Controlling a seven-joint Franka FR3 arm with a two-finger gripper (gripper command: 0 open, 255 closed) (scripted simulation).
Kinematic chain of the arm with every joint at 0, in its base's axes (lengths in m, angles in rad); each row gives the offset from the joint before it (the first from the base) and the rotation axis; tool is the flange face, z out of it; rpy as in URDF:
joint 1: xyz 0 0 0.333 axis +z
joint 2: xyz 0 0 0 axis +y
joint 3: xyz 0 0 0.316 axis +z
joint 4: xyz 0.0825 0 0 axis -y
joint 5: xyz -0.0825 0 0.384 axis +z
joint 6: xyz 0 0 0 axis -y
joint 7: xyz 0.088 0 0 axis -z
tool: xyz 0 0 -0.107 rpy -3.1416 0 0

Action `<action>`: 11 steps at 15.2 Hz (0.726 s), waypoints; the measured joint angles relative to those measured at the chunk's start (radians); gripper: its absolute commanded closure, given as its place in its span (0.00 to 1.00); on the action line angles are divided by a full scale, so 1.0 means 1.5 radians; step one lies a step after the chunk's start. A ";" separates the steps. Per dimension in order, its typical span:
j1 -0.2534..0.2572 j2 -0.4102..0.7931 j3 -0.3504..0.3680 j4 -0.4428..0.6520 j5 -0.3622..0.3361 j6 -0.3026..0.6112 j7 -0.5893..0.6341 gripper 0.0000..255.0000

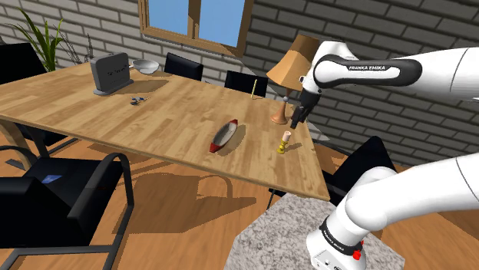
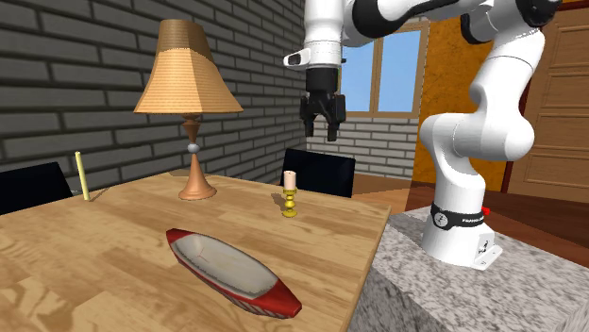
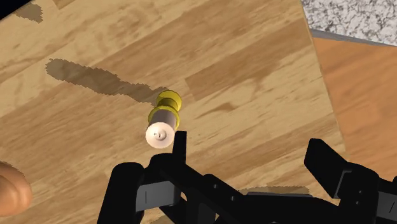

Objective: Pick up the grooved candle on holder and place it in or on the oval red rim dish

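Candle (image 2: pixel 290 194) on table (image 2: pixel 94 247), apart from dish (image 2: pixel 223 260)

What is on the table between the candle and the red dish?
Nothing: only bare table lies between the candle and the dish, as the second exterior view shows.

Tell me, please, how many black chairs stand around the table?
5 in the shoulder view: one chair at the left end of the table, one in the near-left foreground, two on the far side, one by the right end. Others may be hidden.
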 measured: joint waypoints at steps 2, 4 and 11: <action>0.000 0.038 -0.025 0.000 -0.002 0.041 -0.025 0.00; 0.001 0.082 -0.052 0.000 -0.001 0.086 -0.054 0.00; 0.012 0.204 -0.111 0.015 0.028 0.194 -0.129 0.00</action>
